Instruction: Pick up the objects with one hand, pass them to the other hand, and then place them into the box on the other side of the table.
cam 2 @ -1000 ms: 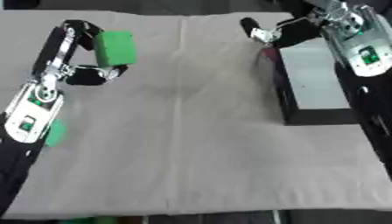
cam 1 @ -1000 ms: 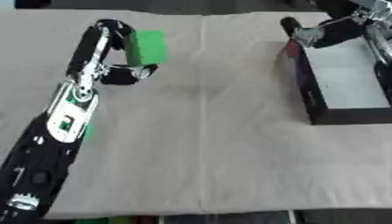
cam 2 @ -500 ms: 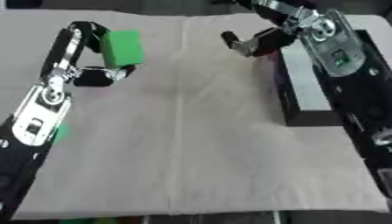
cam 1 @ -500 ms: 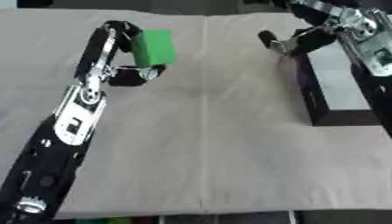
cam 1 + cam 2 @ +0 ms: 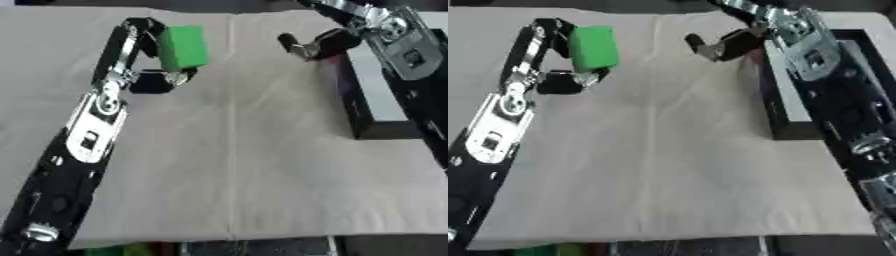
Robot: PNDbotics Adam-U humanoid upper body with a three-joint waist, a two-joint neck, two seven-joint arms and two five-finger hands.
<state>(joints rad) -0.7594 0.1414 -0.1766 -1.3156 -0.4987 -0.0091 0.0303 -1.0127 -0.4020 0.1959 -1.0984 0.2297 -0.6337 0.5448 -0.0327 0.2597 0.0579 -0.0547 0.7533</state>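
A green block [image 5: 185, 46] is held in my left hand [image 5: 150, 61] above the cloth at the upper left, fingers curled round it from behind and below. My right hand [image 5: 313, 46] hovers at the upper middle, to the right of the block and apart from it, fingers relaxed with nothing in them. The black box [image 5: 785, 117] with a pale inner floor lies along the right side of the table, partly hidden under my right arm.
A beige cloth [image 5: 236, 165] covers the table, creased down its middle. Something green [image 5: 118, 248] shows at the bottom edge below the cloth. The table's front edge runs along the bottom of the view.
My right hand has moved left from over the box toward the middle of the table. The left hand has carried the green block slightly right and up.
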